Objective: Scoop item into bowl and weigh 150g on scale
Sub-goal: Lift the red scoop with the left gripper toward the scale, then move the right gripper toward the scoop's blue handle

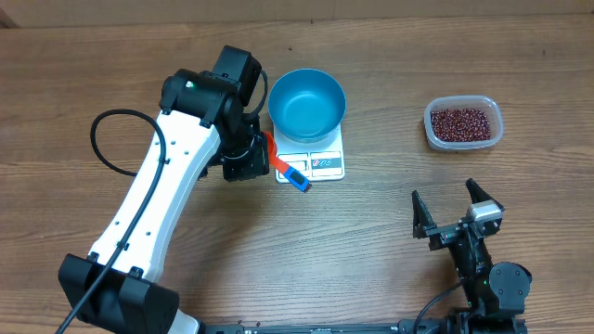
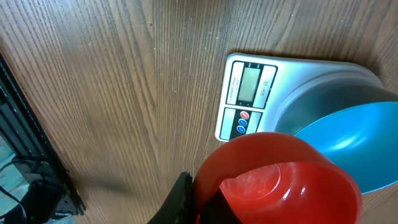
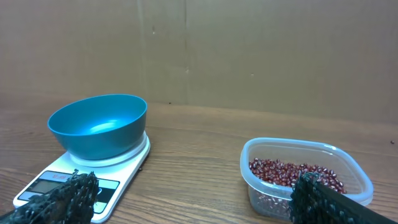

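Here, the left fingers (image 2: pixel 179 202) are clamped on a red scoop (image 2: pixel 280 180) showing no beans, just beside the white kitchen scale (image 1: pixel 327 165), which carries the blue bowl (image 1: pixel 306 102), itself bare. The beans (image 1: pixel 462 121) lie in a clear tub (image 1: pixel 432 132) well apart on the worktop (image 1: pixel 390 260). The right fingers (image 3: pixel 68 196) stand spread wide, holding nothing. Likely hazards: reaching across may nudge the bowl off the scale, beans may spill in transit, and heaped scoops could overshoot the target. The scale's label and display are too small to read.
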